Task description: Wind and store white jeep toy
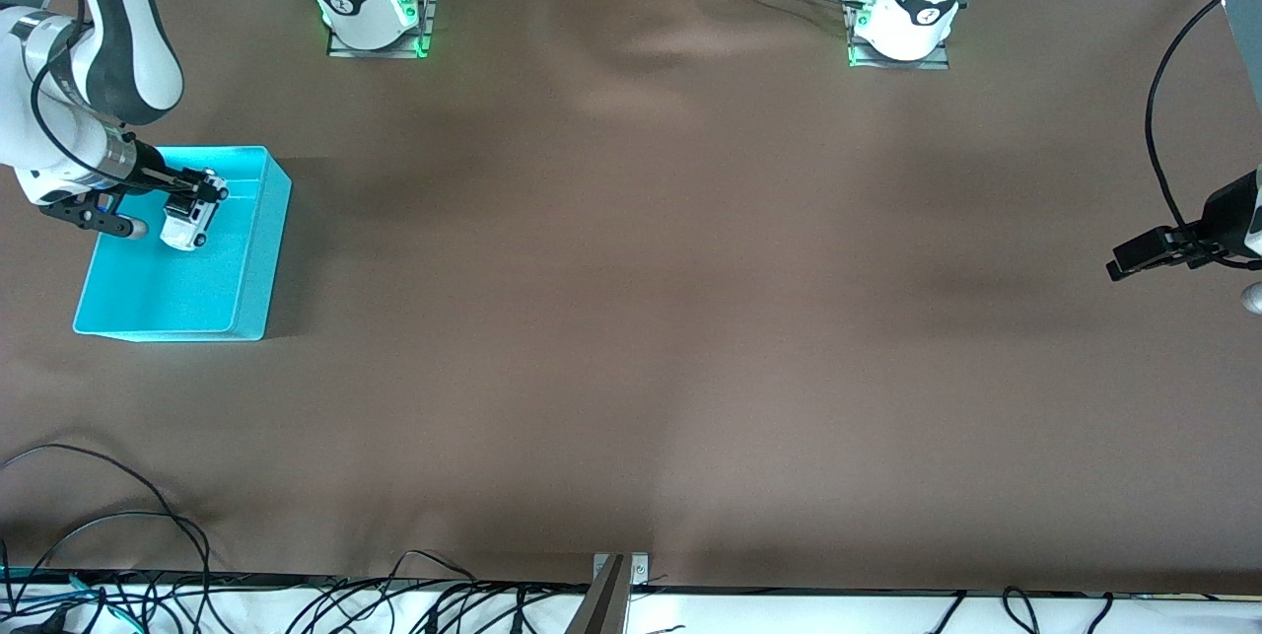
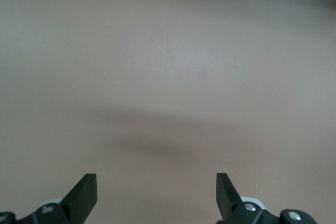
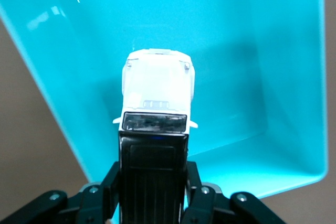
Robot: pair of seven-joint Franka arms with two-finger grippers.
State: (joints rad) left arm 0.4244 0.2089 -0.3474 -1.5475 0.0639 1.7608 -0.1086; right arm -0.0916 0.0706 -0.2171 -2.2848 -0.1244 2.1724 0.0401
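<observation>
The white jeep toy (image 1: 190, 224) with a black roof is held in my right gripper (image 1: 197, 192), which is shut on it over the inside of the cyan bin (image 1: 258, 249) at the right arm's end of the table. In the right wrist view the jeep (image 3: 156, 95) points away from the fingers (image 3: 197, 195), nose down over the bin's floor (image 3: 236, 77). Whether its wheels touch the floor is unclear. My left gripper (image 1: 1134, 259) is open and empty, waiting at the left arm's end of the table; its fingertips (image 2: 84, 192) show over bare brown cloth.
The brown tablecloth (image 1: 631, 318) covers the table. Loose black cables (image 1: 118, 535) lie along the edge nearest the camera, and a cable (image 1: 1163, 102) hangs by the left arm.
</observation>
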